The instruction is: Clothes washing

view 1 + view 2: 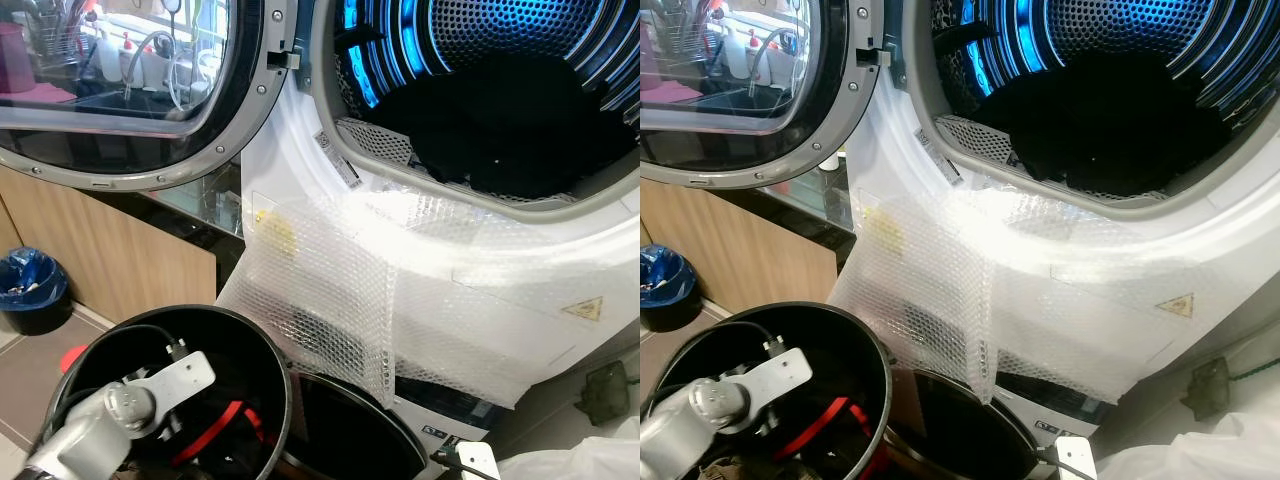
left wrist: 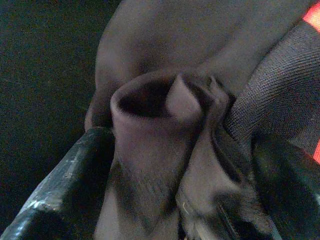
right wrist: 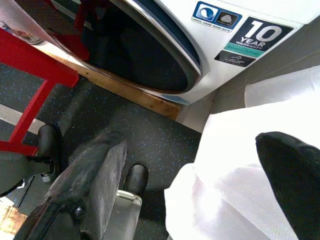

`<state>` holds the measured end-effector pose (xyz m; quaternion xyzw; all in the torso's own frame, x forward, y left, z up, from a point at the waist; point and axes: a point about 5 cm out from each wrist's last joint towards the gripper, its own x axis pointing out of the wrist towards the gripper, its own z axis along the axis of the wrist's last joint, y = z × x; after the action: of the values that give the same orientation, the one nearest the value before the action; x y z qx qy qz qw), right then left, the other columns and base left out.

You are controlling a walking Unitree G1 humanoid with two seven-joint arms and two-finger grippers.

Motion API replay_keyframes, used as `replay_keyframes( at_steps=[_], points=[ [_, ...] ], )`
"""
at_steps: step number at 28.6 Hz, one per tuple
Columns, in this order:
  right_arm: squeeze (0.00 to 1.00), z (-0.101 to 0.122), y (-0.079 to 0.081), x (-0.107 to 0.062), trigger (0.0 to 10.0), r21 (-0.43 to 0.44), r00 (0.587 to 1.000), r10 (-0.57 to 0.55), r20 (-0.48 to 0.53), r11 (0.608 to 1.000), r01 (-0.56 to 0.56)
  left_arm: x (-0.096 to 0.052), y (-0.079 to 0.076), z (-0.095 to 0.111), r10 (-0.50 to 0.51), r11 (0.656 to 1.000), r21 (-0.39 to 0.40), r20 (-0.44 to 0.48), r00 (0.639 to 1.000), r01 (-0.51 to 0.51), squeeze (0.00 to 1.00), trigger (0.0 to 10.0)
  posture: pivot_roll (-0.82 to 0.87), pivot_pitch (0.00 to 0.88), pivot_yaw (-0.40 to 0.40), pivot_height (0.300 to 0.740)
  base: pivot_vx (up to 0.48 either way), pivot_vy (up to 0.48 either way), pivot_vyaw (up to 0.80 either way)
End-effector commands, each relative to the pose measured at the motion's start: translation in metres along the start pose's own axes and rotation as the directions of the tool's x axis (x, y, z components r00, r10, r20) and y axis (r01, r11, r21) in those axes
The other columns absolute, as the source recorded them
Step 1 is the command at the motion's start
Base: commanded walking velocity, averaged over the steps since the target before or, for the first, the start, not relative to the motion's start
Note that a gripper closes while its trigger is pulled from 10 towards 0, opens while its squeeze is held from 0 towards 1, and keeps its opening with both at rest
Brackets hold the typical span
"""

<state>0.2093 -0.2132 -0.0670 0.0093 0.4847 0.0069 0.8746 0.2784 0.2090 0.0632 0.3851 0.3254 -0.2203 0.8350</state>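
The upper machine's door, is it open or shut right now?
Open. The round door is swung aside to the left, exposing the blue-lit drum with dark clothes inside.

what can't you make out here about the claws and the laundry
- Left claw: in the left wrist view it is open around a grey garment; the head views hide it down inside the black bucket.
- Right claw: open over white fabric; the frame edge cuts off its fingertips in the head views.
- Dark clothes in the drum: too dark to count pieces.

Wooden cabinet (image 1: 120, 265), dark speckled floor (image 3: 150, 145), blue-lined bin (image 1: 32, 290)
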Motion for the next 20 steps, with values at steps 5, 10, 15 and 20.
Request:
replay_keyframes(
  at_steps=[5,10,15,20],
  points=[
    [0.0,0.001,-0.011,-0.002,10.0,-0.014,1.0,-0.028,-0.002,1.0,0.028,0.019,-0.009,0.015,0.015,0.995,-0.098,0.082,0.996,-0.007,0.0,10.0,0.05,0.02,-0.197,0.74,0.0,0.0,0.0],
    [0.0,-0.001,-0.016,-0.004,10.0,-0.021,0.999,-0.037,-0.006,0.999,0.036,0.029,-0.021,0.01,-0.003,0.994,-0.109,0.048,0.999,0.008,0.0,10.0,0.03,0.018,-0.201,0.74,0.0,0.0,0.0],
    [0.0,-0.002,-0.021,-0.005,10.0,-0.023,0.999,-0.047,-0.007,0.999,0.047,0.037,-0.028,-0.001,0.012,0.981,-0.195,-0.045,0.999,-0.021,0.0,2.2,0.02,0.021,-0.213,0.74,0.0,0.0,0.0],
    [0.0,-0.002,-0.023,-0.006,10.0,-0.025,0.999,-0.051,-0.009,0.998,0.05,0.04,-0.035,-0.004,-0.012,0.979,-0.206,-0.062,0.998,-0.001,0.0,0.0,0.02,0.017,-0.214,0.74,0.0,0.0,0.0]
  ],
)
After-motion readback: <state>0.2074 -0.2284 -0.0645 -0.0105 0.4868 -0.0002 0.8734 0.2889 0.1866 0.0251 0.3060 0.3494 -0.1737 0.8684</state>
